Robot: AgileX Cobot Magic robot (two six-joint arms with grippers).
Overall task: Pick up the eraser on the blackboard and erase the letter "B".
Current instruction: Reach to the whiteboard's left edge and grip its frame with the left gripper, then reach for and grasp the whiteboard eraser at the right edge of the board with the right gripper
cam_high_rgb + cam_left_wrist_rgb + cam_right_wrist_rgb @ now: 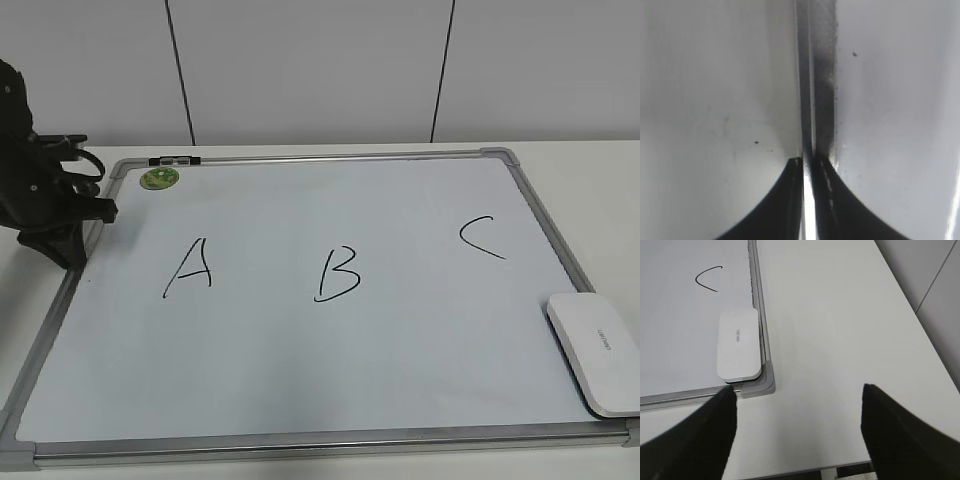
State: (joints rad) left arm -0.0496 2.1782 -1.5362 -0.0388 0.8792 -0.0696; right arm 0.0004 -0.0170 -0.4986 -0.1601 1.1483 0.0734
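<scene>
- Exterior view up: I've got the blackboard (pixel 420 380) lying flat on the white table (pixel 590 165), silver frame all round, a round green sticker (pixel 159 178) near its far left corner.
- Three black marker letters sit in a row across it: the "A" (pixel 189 268) on the left, the letter "B" (pixel 337 273) in the middle, whole and unsmudged, and the "C" (pixel 481 237) further right and a bit further back.
- The eraser (pixel 598 350) lies white face up in the board's near right corner, its outer edge against the frame, well apart from the "B".
- My right wrist camera sees the same eraser (pixel 739 344) tucked into that corner, small grey lettering on top, with the "C" (pixel 708 278) beyond it.
- Right gripper (pixel 796 407): fingers spread wide, nothing between them, hanging over bare table just off the board's corner, apart from the eraser.
- Left gripper (pixel 808 161): fingertips pressed nearly together, only a thin sliver of light between them, gripping nothing, sitting right over the board's left frame rail (pixel 815 90).
- In the exterior view that left arm (pixel 45 195) is parked at the board's left edge, near the sticker.
</scene>
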